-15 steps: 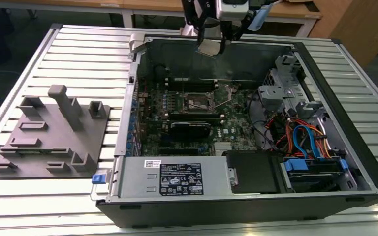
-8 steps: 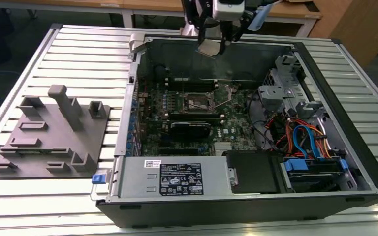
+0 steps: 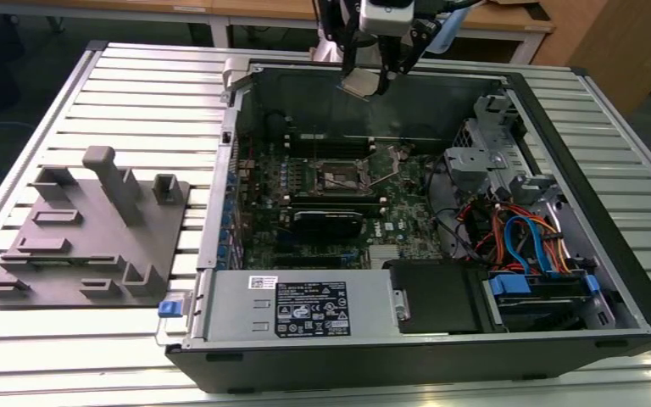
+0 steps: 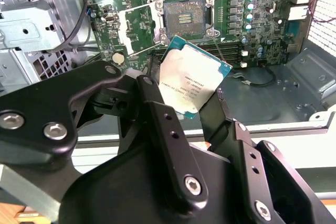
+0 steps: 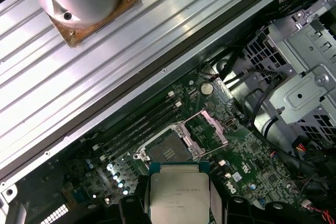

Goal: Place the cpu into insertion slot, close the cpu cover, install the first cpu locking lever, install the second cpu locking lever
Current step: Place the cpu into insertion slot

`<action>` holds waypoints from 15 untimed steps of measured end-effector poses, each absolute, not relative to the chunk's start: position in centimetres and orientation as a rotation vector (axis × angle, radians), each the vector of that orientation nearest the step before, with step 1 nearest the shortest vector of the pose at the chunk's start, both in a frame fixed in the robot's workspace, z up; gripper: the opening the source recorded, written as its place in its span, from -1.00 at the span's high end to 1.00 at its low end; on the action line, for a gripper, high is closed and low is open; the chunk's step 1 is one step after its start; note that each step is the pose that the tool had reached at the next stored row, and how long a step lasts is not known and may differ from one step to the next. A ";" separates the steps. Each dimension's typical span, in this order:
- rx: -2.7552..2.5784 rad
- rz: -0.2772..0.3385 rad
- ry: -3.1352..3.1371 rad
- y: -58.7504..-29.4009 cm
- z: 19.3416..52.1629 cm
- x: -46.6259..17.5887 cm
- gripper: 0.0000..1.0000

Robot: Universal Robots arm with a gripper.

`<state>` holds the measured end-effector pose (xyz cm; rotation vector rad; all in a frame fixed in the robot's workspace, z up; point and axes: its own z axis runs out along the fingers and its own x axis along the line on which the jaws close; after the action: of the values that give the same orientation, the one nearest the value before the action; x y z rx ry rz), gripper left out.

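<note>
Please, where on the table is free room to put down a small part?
Bare ribbed metal table lies beyond the grey moulded fixture plate, on the exterior view's left of the open black computer case, and nearer the camera than that plate. Inside the case it is crowded: green motherboard, coloured cables.

Colours, as seen from beside the bench:

- The surface (image 3: pixel 133 93) is silver-white, ribbed in parallel slats.
- The fixture plate (image 3: pixel 88 246) is a uniform matt grey.
- The computer case (image 3: pixel 416 369) is black outside and bare grey metal within.
- The motherboard (image 3: pixel 399 216) is dark green, dotted with silver component tops.
- The cpu (image 4: pixel 193 80) has a pale silver face with fine dark print, rimmed in green.
- The hand (image 4: pixel 184 100) is black, studded with silver screw heads.
- The socket (image 4: pixel 184 17) is dark, with a gold-toned centre.
- The cables (image 3: pixel 515 236) are orange, blue and black.
- The power supply (image 3: pixel 241 297) is light grey and carries a black label with white marks.
- The tab (image 3: pixel 169 307) is bright blue.
</note>
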<state>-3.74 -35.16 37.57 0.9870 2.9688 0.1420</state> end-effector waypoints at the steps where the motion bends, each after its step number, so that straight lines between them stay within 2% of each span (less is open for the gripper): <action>1: 0.987 0.142 2.969 -35.2 37.6 -3.7 -0.08; 15: 1.033 0.142 2.952 -35.2 37.6 -3.7 -0.08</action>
<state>-3.75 -35.16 37.56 1.0331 2.9515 0.1417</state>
